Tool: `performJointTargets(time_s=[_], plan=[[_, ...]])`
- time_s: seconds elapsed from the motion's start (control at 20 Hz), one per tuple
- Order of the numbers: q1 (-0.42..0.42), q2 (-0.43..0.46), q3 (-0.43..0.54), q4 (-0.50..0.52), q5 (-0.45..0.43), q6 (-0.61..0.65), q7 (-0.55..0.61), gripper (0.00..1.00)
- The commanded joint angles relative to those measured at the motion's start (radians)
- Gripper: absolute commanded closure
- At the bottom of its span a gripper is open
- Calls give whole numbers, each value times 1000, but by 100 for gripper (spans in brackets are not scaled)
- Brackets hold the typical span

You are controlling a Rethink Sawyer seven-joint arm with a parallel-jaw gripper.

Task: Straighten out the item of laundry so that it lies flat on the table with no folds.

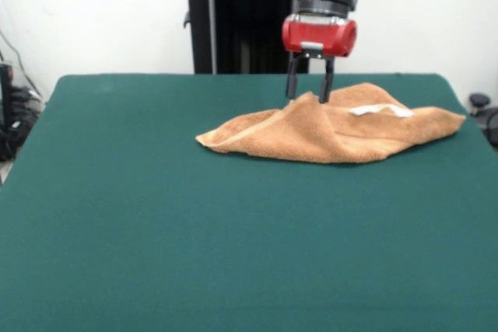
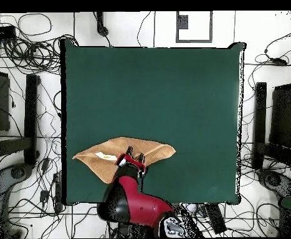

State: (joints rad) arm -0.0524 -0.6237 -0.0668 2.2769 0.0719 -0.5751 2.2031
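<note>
In the front view, the towel (image 1: 334, 131) is lying crumpled on the far right part of the table (image 1: 156, 215), bunched into a long folded heap with one corner pointing left and another reaching toward the table's right edge; a small white label (image 1: 380, 110) is showing on its upper side. The gripper (image 1: 309, 99) is coming down at a slant from the red and black arm, its two dark fingers (image 1: 292, 83) standing a little apart on either side of a raised peak of cloth, not pinching that ridge between them. Behind it the black pedestal (image 1: 233, 21) is standing against the white wall, and nothing else is sitting on the table around the towel. In the overhead view, the towel (image 2: 119, 155) is lying near the table's (image 2: 154, 87) bottom edge, left of centre, with the gripper (image 2: 135, 155) sitting over its middle and the arm's red body covering part of it. Cables (image 2: 23, 74) are trailing across the floor around the table.
</note>
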Motion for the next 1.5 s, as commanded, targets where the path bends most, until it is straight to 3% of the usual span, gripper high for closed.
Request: performJointTargets(time_s=[0.05, 0.2, 0.55, 1.15, 1.5], plan=[[-30, 86, 146, -15, -22, 11, 262, 0], [-53, 95, 154, -13, -33, 43, 252, 0], [-19, 55, 122, 25, 40, 117, 227, 0], [-118, 123, 233, 23, -53, 67, 267, 0], [-118, 84, 225, 48, -36, 39, 254, 0]])
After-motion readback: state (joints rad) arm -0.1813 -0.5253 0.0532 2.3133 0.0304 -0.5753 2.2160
